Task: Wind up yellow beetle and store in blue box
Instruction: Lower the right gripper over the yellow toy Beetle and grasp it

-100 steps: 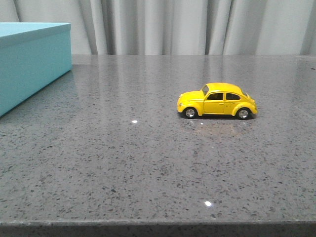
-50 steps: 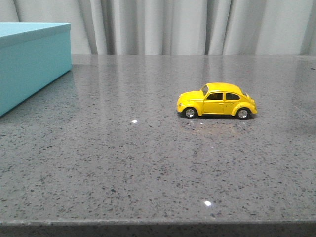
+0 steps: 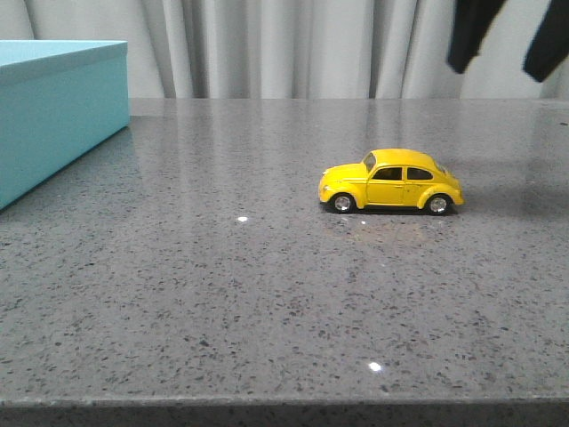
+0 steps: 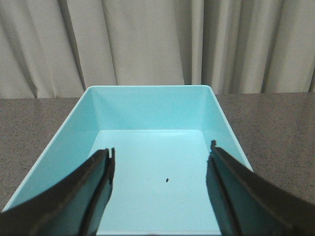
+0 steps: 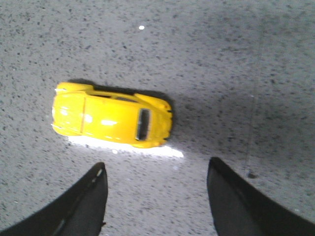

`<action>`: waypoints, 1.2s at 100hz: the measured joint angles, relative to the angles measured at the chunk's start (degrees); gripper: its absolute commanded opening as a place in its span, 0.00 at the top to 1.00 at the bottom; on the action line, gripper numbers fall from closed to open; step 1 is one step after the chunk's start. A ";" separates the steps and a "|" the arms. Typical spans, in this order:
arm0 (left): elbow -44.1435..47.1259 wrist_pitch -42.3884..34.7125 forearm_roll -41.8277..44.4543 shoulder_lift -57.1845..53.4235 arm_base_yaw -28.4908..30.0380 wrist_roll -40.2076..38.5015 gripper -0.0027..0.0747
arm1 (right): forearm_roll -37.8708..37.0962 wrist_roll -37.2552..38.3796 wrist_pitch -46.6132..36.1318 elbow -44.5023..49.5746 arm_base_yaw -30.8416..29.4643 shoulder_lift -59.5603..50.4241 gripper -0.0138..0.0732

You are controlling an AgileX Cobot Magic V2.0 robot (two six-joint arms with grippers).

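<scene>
Hanging spread and empty at the far right, the right gripper [image 3: 508, 40] is cut off above the yellow beetle [image 3: 391, 181] sitting right of centre, while the left gripper [image 4: 161, 184], likewise parted and empty, hovers over the blue box [image 3: 55, 111], itself cropped at far left.

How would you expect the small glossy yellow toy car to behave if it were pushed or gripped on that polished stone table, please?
The small glossy yellow toy car stands on four wheels on the smooth speckled grey table, so a nudge along its length would probably roll it away. Its rounded, shiny body may slip between fingers. It looks rigid, so it should keep its shape when the open right hand closes.
</scene>
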 measured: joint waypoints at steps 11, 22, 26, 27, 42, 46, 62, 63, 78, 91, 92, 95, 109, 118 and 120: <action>0.00 0.00 0.00 0.00 0.00 0.00 0.44 | -1.43 4.00 0.79 -2.34 2.70 2.95 0.32; 0.00 0.00 0.00 0.00 0.00 0.00 0.44 | -3.51 8.52 0.84 -3.97 5.06 5.59 0.32; 0.00 0.00 0.00 0.00 0.00 0.00 0.44 | -3.97 10.06 0.84 -4.47 5.84 6.38 0.32; 0.00 0.00 0.00 0.00 0.00 0.00 0.44 | -3.97 10.29 0.84 -4.45 6.10 6.67 0.32; 0.00 0.00 0.00 0.00 0.00 0.00 0.44 | -5.10 12.98 0.84 -5.47 8.31 9.44 0.32; 0.00 0.00 0.00 0.00 0.00 0.00 0.44 | -5.26 13.39 0.84 -5.47 8.66 10.10 0.32; 0.00 0.00 0.00 0.00 0.00 0.00 0.44 | -5.62 15.93 0.70 -5.47 9.31 12.67 0.32; 0.00 0.00 0.00 0.00 -0.10 0.00 0.44 | -5.69 16.06 0.72 -5.47 9.31 12.69 0.32; 0.00 0.00 0.00 0.00 -1.25 0.00 0.44 | -6.14 18.50 0.02 -5.47 9.31 13.45 0.32; 0.00 0.00 0.00 0.00 -2.27 0.00 0.44 | -6.48 19.04 -0.34 -5.47 9.31 13.45 0.32; 0.00 0.00 0.00 0.00 -2.27 0.00 0.44 | -6.43 19.18 -0.34 -5.47 9.31 13.54 0.32; 0.00 0.00 0.00 0.00 -2.27 0.00 0.44 | -6.61 19.44 -0.34 -5.47 9.31 13.68 0.32; 0.00 0.00 0.00 0.00 -2.36 0.00 0.44 | -7.23 20.71 -0.10 -5.54 9.31 14.79 0.32; 0.00 0.00 0.00 0.00 -2.36 0.00 0.44 | -7.45 20.86 0.60 -5.59 9.31 15.62 0.32; 0.00 0.00 0.00 0.00 -2.36 0.00 0.44 | -7.45 20.86 0.63 -5.70 9.31 15.65 0.32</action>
